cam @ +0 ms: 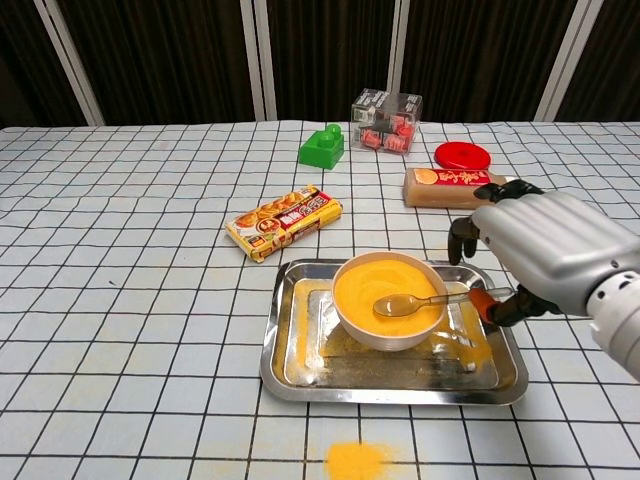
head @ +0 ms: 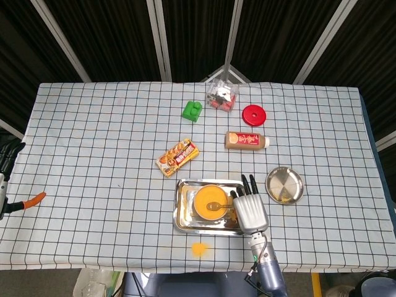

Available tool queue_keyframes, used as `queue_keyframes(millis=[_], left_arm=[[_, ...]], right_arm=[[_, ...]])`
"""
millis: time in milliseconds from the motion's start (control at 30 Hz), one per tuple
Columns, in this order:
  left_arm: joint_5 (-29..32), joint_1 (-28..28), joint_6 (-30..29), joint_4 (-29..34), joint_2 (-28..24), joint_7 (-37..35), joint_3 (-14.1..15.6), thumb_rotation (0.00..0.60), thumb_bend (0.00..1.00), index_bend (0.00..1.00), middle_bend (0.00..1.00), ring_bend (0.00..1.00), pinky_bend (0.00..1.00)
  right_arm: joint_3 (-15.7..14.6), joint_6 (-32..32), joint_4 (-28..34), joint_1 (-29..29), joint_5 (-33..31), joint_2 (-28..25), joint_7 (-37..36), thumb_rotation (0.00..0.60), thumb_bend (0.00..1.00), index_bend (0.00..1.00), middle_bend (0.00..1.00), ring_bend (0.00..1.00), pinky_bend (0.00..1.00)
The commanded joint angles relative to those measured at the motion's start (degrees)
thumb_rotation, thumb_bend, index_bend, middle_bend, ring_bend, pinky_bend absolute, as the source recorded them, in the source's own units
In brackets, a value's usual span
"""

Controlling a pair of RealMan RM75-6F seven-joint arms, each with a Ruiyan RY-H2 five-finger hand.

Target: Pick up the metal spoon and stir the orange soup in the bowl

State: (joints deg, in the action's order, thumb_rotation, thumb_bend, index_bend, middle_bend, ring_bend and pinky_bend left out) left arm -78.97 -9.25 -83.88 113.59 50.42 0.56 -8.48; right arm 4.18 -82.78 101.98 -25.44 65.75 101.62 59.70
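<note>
The silver right hand is at the handle of the thin metal spoon (cam: 412,302), whose scoop rests in the white bowl of orange soup (cam: 388,298).

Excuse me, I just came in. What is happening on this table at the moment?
The robot's right hand is at the handle of a metal spoon whose scoop lies in a bowl of orange soup. The bowl stands in a steel tray. Whether the fingers grip the handle is unclear. The left hand waits at the table's far left edge. Some orange has spilled in the tray and on the cloth.
</note>
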Motion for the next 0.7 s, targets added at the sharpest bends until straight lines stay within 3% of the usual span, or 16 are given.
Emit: queue_keyframes(millis=[33,700], left_arm=[[0.0,0.0,0.0,0.0,0.0,0.0,0.0,0.6,0.0,0.0,0.0,0.0,0.0],[0.5,0.0,0.0,-0.1,0.0,-0.3,-0.2,0.6,0.0,0.0,0.0,0.0,0.0]], right_arm=[[-0.3,0.2,-0.2,0.0,0.2,0.0,-0.1,0.6,0.49,0.43,0.37,0.0,0.0],[0.1,1.2,-2.4,-0.1,-0.1,1.8,0.2,0.6,0.49,0.46,0.38,0.03,0.0]])
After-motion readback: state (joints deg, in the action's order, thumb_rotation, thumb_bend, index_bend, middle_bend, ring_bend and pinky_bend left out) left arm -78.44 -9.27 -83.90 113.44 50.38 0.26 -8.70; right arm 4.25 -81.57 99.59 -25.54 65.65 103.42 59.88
